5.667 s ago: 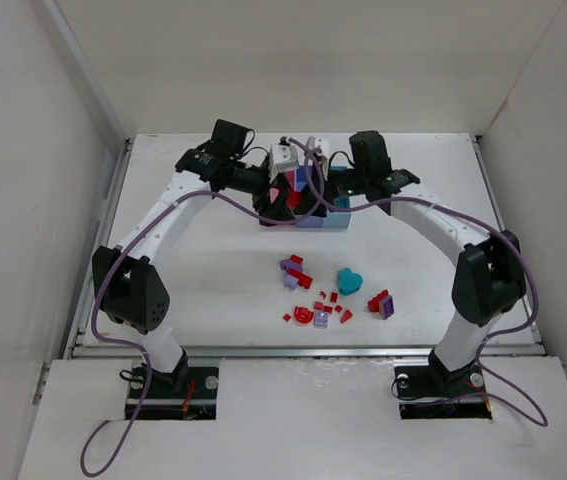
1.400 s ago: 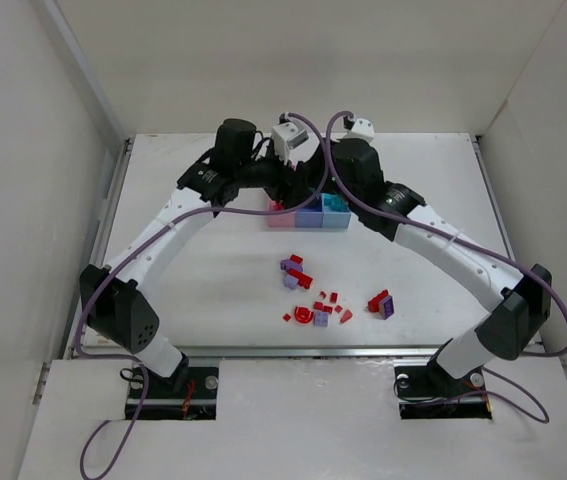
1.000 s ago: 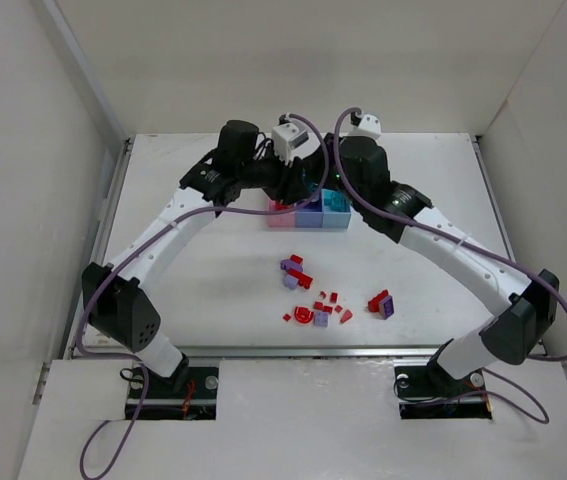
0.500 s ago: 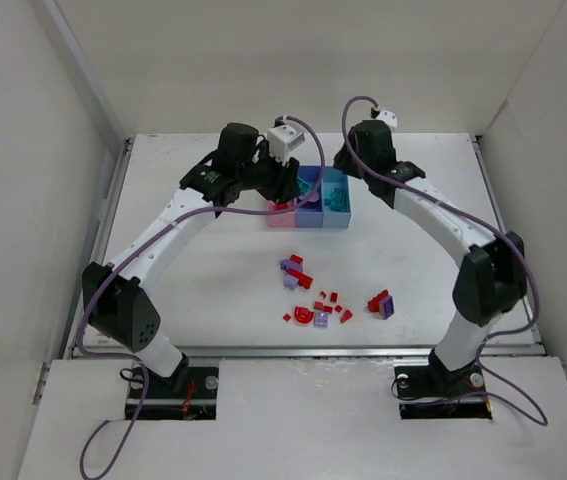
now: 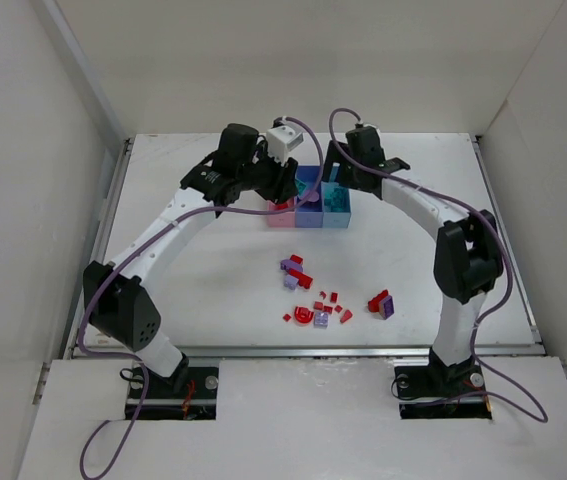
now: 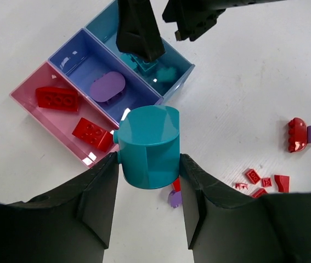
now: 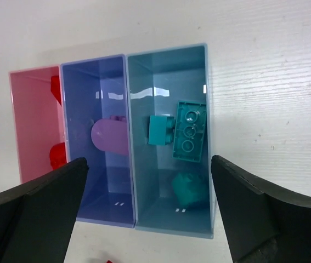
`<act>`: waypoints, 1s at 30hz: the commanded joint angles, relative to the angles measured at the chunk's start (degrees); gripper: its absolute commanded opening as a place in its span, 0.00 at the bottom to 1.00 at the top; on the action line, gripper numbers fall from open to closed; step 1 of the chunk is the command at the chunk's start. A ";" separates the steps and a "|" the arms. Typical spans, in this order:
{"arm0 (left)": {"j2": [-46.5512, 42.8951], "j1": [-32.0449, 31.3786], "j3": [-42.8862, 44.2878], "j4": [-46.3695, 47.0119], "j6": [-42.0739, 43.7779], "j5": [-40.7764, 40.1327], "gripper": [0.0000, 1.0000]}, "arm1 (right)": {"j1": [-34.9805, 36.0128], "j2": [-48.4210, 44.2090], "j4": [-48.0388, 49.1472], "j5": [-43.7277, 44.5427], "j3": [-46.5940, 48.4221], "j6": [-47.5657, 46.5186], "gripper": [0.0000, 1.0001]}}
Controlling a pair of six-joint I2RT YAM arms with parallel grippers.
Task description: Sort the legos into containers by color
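1. While the left jaws pinch a teal cylinder (image 6: 147, 145) above the pink bin's (image 6: 56, 120) near end, releasing now would misfile it (or bounce it onto the bench (image 6: 243, 82)).
2. Right jaws, spread and empty, hang over the light blue bin (image 7: 166, 82); both arms could collide there.

- The teal round brick (image 6: 147, 147) is hiding the pink bin's (image 6: 32, 101) corner and half a lilac piece (image 6: 175, 200).
- Your right wrist view is catching only slivers of the red bricks (image 7: 58, 156).
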 commanded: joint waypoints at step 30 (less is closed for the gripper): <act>37.12 -8.72 28.29 12.90 -7.41 -19.27 0.56 | -12.76 -17.53 2.80 -1.61 -9.62 -9.71 0.99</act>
